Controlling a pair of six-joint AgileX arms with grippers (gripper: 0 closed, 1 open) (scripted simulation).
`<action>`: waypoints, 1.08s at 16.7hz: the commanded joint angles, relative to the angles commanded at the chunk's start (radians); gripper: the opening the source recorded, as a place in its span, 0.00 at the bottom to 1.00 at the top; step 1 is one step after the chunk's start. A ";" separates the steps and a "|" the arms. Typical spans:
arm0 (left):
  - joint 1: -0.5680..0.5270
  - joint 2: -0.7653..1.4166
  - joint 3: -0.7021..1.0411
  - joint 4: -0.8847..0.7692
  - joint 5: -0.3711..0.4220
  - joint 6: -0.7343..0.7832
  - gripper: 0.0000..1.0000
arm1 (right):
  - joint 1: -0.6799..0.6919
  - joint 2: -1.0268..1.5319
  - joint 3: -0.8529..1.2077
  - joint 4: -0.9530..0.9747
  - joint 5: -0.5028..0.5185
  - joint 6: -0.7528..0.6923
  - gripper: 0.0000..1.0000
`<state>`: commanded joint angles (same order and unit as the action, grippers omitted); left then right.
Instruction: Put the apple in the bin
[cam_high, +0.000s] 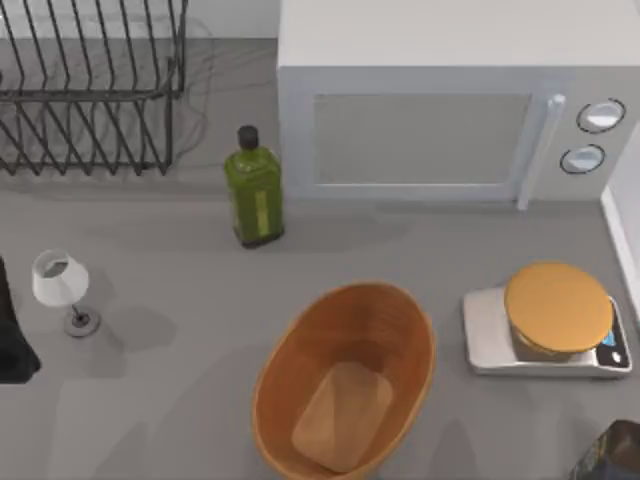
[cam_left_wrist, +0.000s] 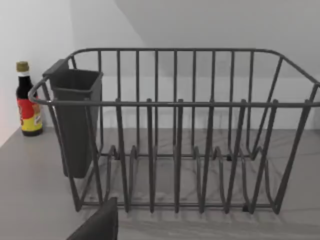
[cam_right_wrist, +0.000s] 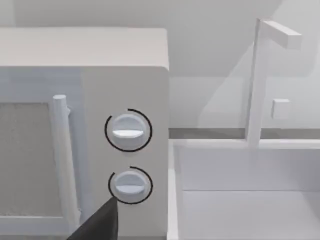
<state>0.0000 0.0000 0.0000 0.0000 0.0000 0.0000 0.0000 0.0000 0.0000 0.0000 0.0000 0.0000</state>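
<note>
Left gripper (cam_left_wrist: 97, 225): a dark fingertip is poking into the left wrist view; cannot tell whether its fingers are apart or together. Left arm is sitting parked at the table's left edge. Right gripper (cam_right_wrist: 100, 222): likewise one dark tip in the right wrist view, finger state cannot be told. Right arm is out of the top view.

Left wrist camera is facing the black wire rack (cam_left_wrist: 175, 140), with a sauce bottle (cam_left_wrist: 27, 100) standing beside it. Right wrist camera is facing the microwave (cam_right_wrist: 85, 130) dials.

Bin (cam_high: 290, 370) is sitting low centre on the table (cam_high: 170, 380), between the small lamp (cam_high: 60, 285) and the scale (cam_high: 545, 325). Green bottle (cam_high: 253, 190) is standing behind it.
</note>
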 joint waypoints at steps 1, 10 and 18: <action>0.000 0.000 0.000 0.000 0.000 0.000 1.00 | 0.000 0.000 0.000 0.000 0.000 0.000 1.00; 0.061 0.375 0.299 -0.214 0.008 0.109 1.00 | 0.000 0.000 0.000 0.000 0.000 0.000 1.00; 0.157 1.179 0.816 -0.614 0.035 0.308 1.00 | 0.000 0.000 0.000 0.000 0.000 0.000 1.00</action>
<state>0.1569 1.1791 0.8160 -0.6137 0.0348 0.3077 0.0000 0.0000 0.0000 0.0000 0.0000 0.0000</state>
